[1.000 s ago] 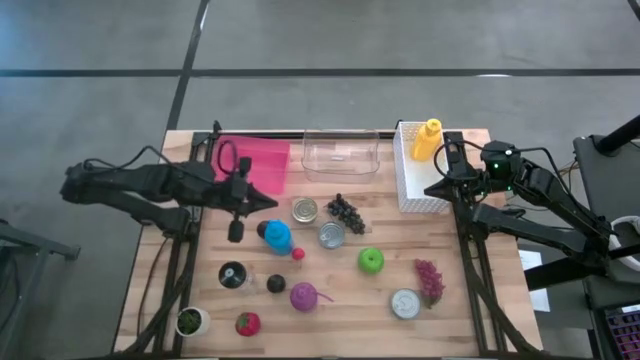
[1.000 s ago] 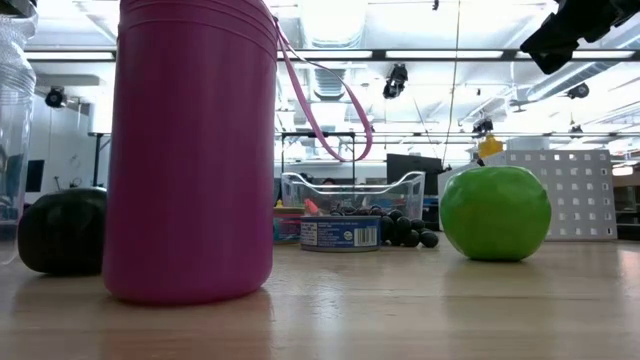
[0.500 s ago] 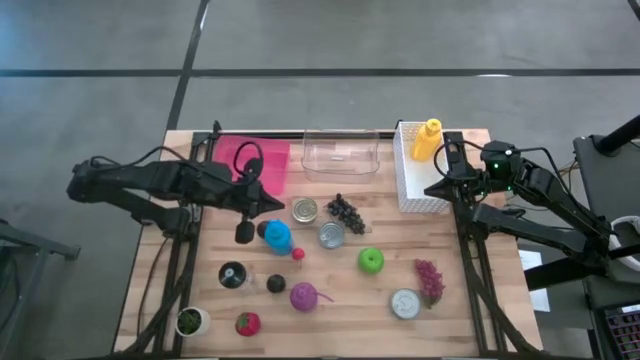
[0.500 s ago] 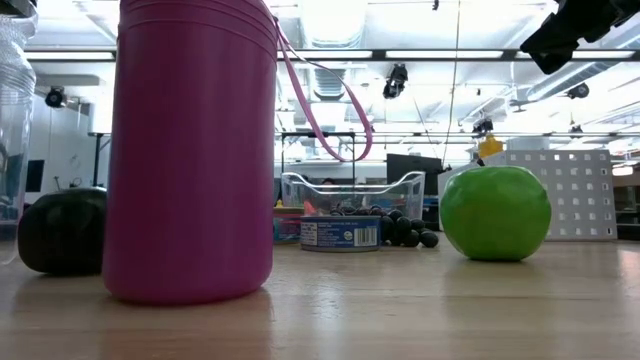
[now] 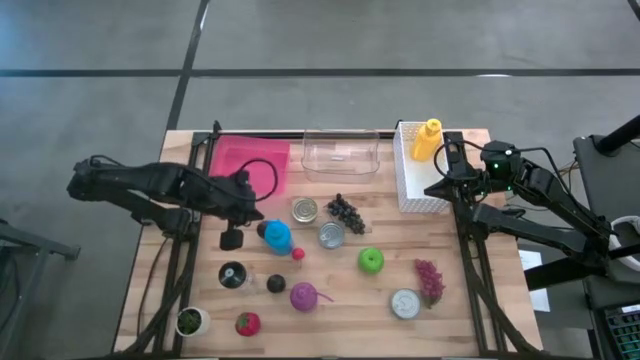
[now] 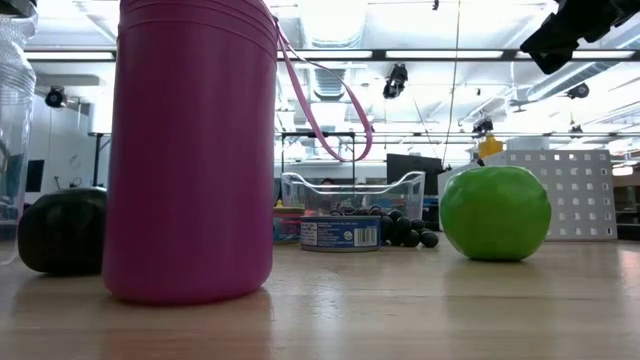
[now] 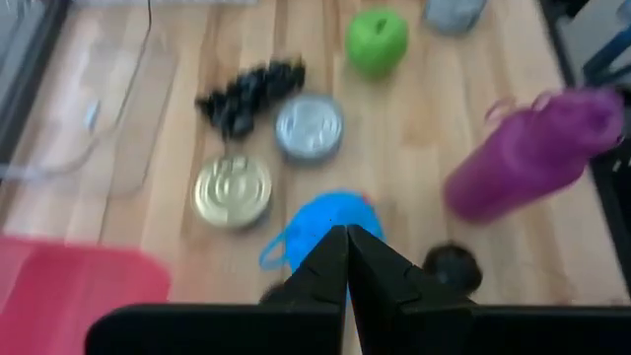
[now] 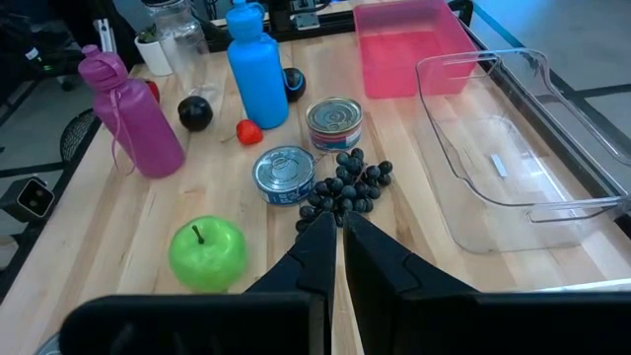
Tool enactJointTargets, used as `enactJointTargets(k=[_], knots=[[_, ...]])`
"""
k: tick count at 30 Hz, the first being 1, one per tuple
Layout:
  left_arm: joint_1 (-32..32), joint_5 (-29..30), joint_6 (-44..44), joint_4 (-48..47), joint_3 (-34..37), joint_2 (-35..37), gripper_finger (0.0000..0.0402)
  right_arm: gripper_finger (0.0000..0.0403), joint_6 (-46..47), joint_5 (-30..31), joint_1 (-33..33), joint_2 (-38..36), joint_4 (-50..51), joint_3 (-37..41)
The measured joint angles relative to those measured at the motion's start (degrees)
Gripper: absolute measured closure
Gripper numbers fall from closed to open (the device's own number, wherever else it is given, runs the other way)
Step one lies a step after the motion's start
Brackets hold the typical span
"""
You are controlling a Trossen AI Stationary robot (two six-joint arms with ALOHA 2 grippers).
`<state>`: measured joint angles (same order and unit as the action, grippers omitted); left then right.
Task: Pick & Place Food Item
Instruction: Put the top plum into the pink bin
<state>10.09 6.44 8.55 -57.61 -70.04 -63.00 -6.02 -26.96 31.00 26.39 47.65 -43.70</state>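
My left gripper (image 5: 232, 240) (image 7: 347, 237) is shut and hovers just left of the upright blue bottle (image 5: 277, 236) (image 7: 320, 225). My right gripper (image 5: 433, 188) (image 8: 338, 222) is shut and waits over the white basket (image 5: 418, 190) at the table's right. The food lies untouched on the wood. There is a green apple (image 5: 371, 260) (image 6: 495, 213), black grapes (image 5: 345, 211) (image 8: 345, 187), purple grapes (image 5: 430, 280), a strawberry (image 5: 247, 323), a gold can (image 5: 305, 210) and a silver can (image 5: 331, 234).
At the far edge stand a pink tray (image 5: 262, 165) and a clear tub (image 5: 340, 153). A yellow bottle (image 5: 427, 138) is in the basket. Toward the near side are a purple bottle (image 5: 303, 296) (image 6: 190, 150), a black ball (image 5: 276, 284), a glass jar (image 5: 232, 274), a potted plant (image 5: 190, 321) and a third can (image 5: 405, 303).
My left gripper has come down a little and turned about. Its shut fingertips have stayed left of the blue bottle, ending slightly nearer the near edge. The cable loop on that arm has swung over the pink tray. No object has moved.
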Motion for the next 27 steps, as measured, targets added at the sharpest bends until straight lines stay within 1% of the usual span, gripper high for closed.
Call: enactJointTargets(k=[5, 9, 12, 21, 27], knots=[[0.00, 2.45, 2.09, -5.94, 0.81, 0.02, 0.0385, 0.0381, 0.00, 0.00, 0.00, 0.00, 0.01, 0.00], [0.00, 2.59, 4.39, -9.22, 3.19, 0.02, 0.0385, 0.0381, 0.00, 0.00, 0.00, 0.00, 0.01, 0.00], [0.00, 2.58, 6.33, -9.63, 5.42, 0.02, 0.0385, 0.0381, 0.00, 0.00, 0.00, 0.00, 0.01, 0.00], [-0.02, 2.58, 7.13, -10.52, 10.22, 0.02, 0.0385, 0.0381, 0.00, 0.00, 0.00, 0.00, 0.01, 0.00], [-0.04, 2.58, 11.21, -9.14, 12.67, 0.00, 0.0385, 0.0381, 0.00, 0.00, 0.02, 0.00, 0.01, 0.00]])
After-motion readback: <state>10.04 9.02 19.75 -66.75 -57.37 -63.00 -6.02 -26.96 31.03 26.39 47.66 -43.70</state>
